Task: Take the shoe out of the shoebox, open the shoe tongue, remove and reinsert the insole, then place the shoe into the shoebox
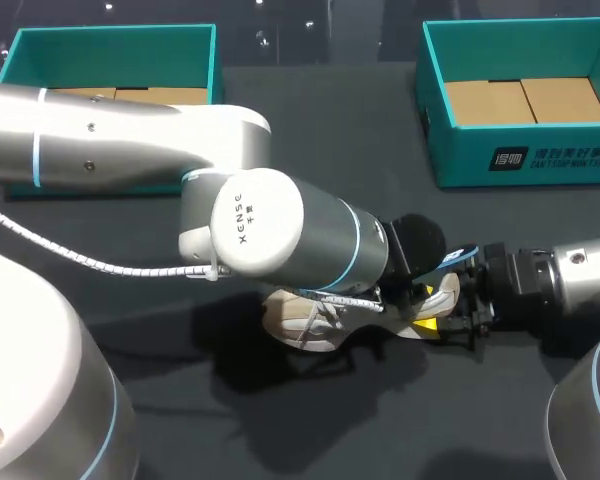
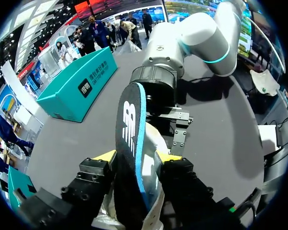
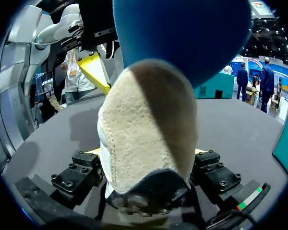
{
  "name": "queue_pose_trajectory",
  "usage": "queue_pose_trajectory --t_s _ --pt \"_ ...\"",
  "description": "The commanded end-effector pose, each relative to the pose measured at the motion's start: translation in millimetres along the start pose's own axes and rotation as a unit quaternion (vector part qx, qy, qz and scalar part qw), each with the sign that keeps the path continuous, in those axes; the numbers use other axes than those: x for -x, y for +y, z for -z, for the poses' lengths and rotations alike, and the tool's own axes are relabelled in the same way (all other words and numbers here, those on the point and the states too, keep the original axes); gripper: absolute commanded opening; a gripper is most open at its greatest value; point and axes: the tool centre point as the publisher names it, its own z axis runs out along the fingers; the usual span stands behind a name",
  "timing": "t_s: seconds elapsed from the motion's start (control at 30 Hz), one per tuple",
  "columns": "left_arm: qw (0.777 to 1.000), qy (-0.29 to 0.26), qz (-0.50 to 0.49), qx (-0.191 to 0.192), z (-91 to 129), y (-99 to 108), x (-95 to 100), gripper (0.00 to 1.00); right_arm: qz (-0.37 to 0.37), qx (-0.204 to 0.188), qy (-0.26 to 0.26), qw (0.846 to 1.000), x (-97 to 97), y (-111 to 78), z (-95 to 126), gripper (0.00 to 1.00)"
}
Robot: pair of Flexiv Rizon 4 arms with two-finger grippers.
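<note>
Insole (image 2: 129, 124) of black foam with a blue edge stood clenched in the left gripper's (image 2: 137, 158) jaws, over the white-and-beige shoe (image 1: 315, 322) lying on the dark surface (image 1: 280, 430) at the head view's lower middle. The right gripper's (image 3: 146, 160) jaws pinched the shoe's heel. Pushed in off-line, the floppy insole could buckle against the collar, or twist the shoe out of that heel grip.

Head: fixed, high behind robot, looking down on table (image 1: 320, 110); shoe (image 1: 305, 325) just off centre toward 5 o'clock. Left wrist: fisheye, tight on insole (image 2: 129, 158), facing right arm (image 2: 197, 33). Right wrist: tighter, on shoe heel, facing opposite. Shared across all three: shoe.
</note>
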Motion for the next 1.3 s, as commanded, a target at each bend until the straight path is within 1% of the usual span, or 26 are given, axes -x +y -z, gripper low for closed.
queue_pose_trajectory --t_s 0.03,0.2,0.27,0.3,0.37,0.4,0.43,0.53,0.63,0.8,0.93,1.07,1.13,1.2,1.3 --pt "1.000 0.006 -0.003 -0.003 -2 5 4.6 0.49 0.000 -0.002 -0.001 1.000 -0.8 0.6 -1 0.00" --pt "1.000 0.007 -0.005 -0.003 -9 3 8.3 0.47 0.000 -0.002 -0.001 1.000 -0.8 0.6 -1 0.00" --pt "1.000 0.006 -0.005 -0.002 -12 2 9.2 0.42 0.000 -0.002 -0.001 1.000 -0.8 0.6 -1 0.00" --pt "1.000 0.006 -0.006 -0.001 -13 2 9.8 0.37 0.000 -0.002 -0.001 1.000 -0.8 0.6 -1 0.00" --pt "1.000 0.011 -0.004 0.000 -15 2 11.0 0.23 0.000 -0.002 -0.001 1.000 -0.8 0.6 -1 0.00" --pt "1.000 0.014 -0.003 0.000 -15 2 11.6 0.10 0.000 -0.002 -0.001 1.000 -0.8 0.6 -1 0.00" --pt "1.000 0.015 -0.003 0.000 -15 2 12.1 0.00 0.000 -0.002 -0.001 1.000 -0.8 0.6 -1 0.00" --pt "1.000 0.026 0.004 -0.003 -12 1 14.2 0.00 0.000 -0.002 -0.001 1.000 -0.8 0.6 -1 0.00" --pt "0.999 0.043 0.014 -0.009 -4 -2 16.1 0.00 0.000 -0.002 -0.001 1.000 -0.8 0.6 -1 0.00" --pt "0.996 0.080 0.029 -0.013 16 -13 15.5 0.00 0.000 -0.002 -0.001 1.000 -0.8 0.6 -1 0.00" --pt "0.994 0.105 0.033 -0.022 36 -27 9.2 0.00 0.000 -0.002 -0.001 1.000 -0.8 0.6 -1 0.00" --pt "0.990 0.133 0.034 -0.043 60 -42 -1.7 0.00 0.000 -0.002 -0.001 1.000 -0.8 0.6 -1 0.00" --pt "0.986 0.145 0.042 -0.065 74 -52 -5.1 0.00 0.000 -0.002 -0.001 1.000 -0.8 0.6 -1 0.00" --pt "0.978 0.176 0.060 -0.095 95 -64 -5.3 0.00 0.000 -0.002 -0.001 1.000 -0.8 0.6 -1 0.00" --pt "0.978 0.176 0.060 -0.095 95 -64 -5.3 0.00 0.000 -0.002 -0.001 1.000 -0.8 0.6 -1 0.00"
